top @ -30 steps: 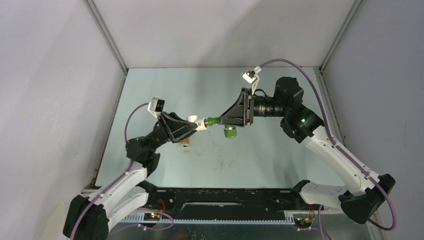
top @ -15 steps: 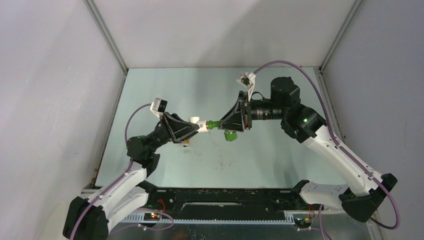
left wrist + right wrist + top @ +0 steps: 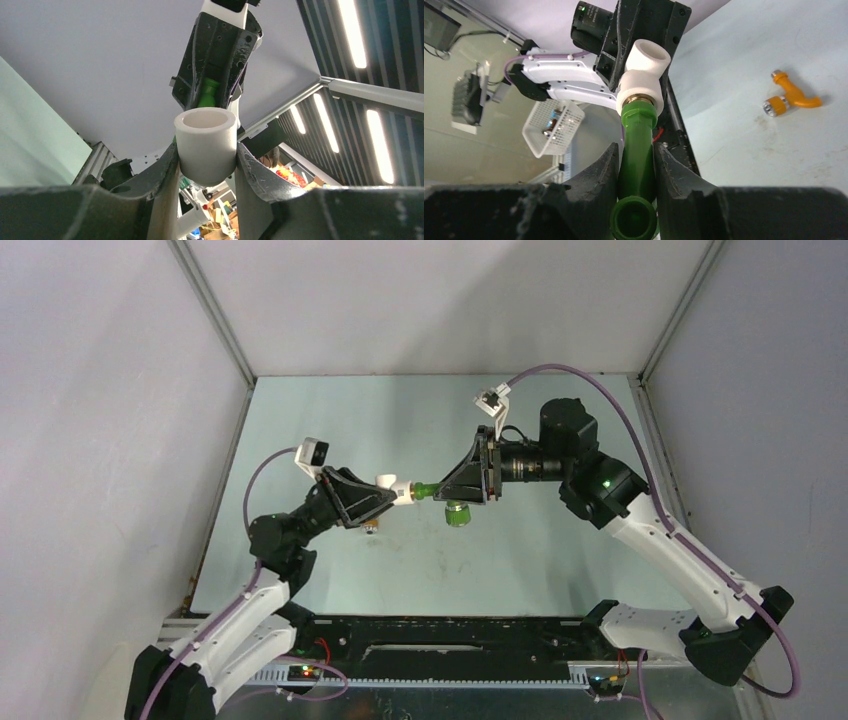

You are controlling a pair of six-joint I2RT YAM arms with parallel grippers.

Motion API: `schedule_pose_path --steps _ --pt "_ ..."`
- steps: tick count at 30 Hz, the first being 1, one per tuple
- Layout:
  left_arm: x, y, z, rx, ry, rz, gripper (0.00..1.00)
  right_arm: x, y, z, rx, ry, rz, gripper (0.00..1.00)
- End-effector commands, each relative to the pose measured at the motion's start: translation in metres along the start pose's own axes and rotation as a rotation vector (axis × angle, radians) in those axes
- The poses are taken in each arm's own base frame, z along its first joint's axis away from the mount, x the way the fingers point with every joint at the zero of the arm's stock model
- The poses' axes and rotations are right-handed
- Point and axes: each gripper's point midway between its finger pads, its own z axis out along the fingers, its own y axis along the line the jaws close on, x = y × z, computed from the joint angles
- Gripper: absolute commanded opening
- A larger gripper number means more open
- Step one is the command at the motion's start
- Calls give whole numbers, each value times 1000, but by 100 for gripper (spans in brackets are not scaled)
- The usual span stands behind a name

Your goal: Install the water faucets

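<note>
From overhead I see both arms meeting above the middle of the pale, matte green table (image 3: 420, 570). The left gripper (image 3: 387, 493) is clamped on a white elbow fitting (image 3: 394, 486), and the right gripper (image 3: 438, 490) is closed round the green faucet (image 3: 456, 512). The faucet's stem runs level into the fitting and its round end hangs below the fingers. The orange faucet (image 3: 371, 530) lies on the table just under the left gripper, too small here for me to read its shape.

The left wrist camera gives me what the top view cannot: the fitting's free mouth is a smooth, thick-walled, hollow tube of dull white plastic, pinched on both sides between the dark, scuffed fingers (image 3: 167, 170). Beyond it only a glossy green sliver shows inside the right gripper's black, ribbed body. The table shows at the left, but the orange faucet is out of this view.

The right wrist camera shows the joint itself. The green stem is glossy and smooth, held narrowly between the two black pads (image 3: 606, 165), and its hexagonal collar sits against a brass-coloured ring (image 3: 640, 101) in the fitting's lower mouth. The orange faucet lies well apart on the scuffed table, with a curved spout and a silvery cap. A white mesh basket (image 3: 551, 127) sits off the table.
</note>
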Motion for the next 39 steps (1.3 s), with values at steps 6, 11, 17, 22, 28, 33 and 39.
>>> schedule_pose_path --steps 6,11,17,22,28,33,39 --pt "0 -19 7 36 21 125 0 -3 12 8 -52 -44 242 0" --pt "1 -18 8 25 32 154 0 -3 10 7 -33 -47 312 0" --pt "3 -17 6 26 27 170 0 -14 4 6 -28 -131 343 0" --pt "7 -16 4 18 30 204 0 -21 0 7 -44 -147 375 0" --pt "9 -9 0 -18 32 263 0 -25 -1 10 -84 -144 470 0" --pt "7 -3 0 -58 35 305 0 -14 -4 12 -74 -90 560 0" --pt "5 2 -1 -108 46 405 0 2 -9 10 -42 -25 640 0"
